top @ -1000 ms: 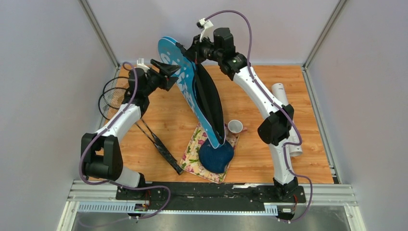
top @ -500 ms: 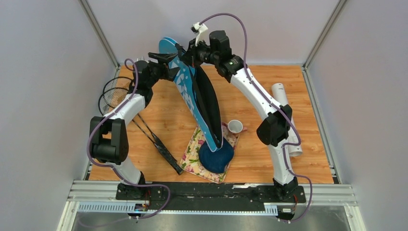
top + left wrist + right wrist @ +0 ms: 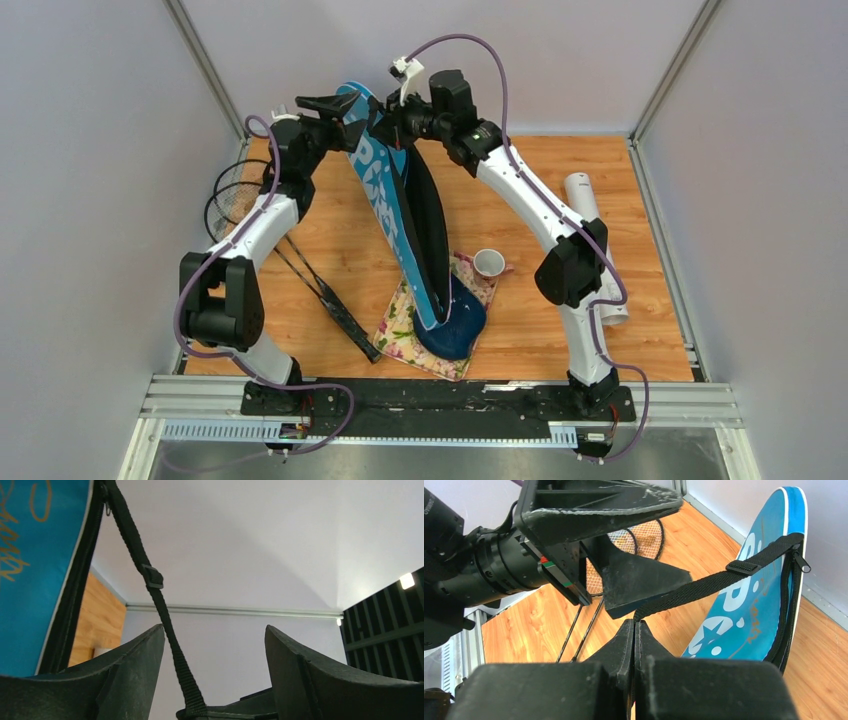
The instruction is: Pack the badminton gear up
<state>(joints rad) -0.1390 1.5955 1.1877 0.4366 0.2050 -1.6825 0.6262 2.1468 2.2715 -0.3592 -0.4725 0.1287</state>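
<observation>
Bag (image 3: 395, 215), blue, hung upright by strap (image 3: 704, 587) pinched in clenched right tool (image 3: 634, 630), foot at plate (image 3: 468, 325); left tool (image 3: 214, 634) released, astride strap; risk: thin pinch slips, bag topples onto cup (image 3: 488, 263)

The racket bag (image 3: 385, 205) was coloured blue with white lettering, its strap (image 3: 160, 605) black; the cloth (image 3: 398, 322) was patterned with flowers.
</observation>
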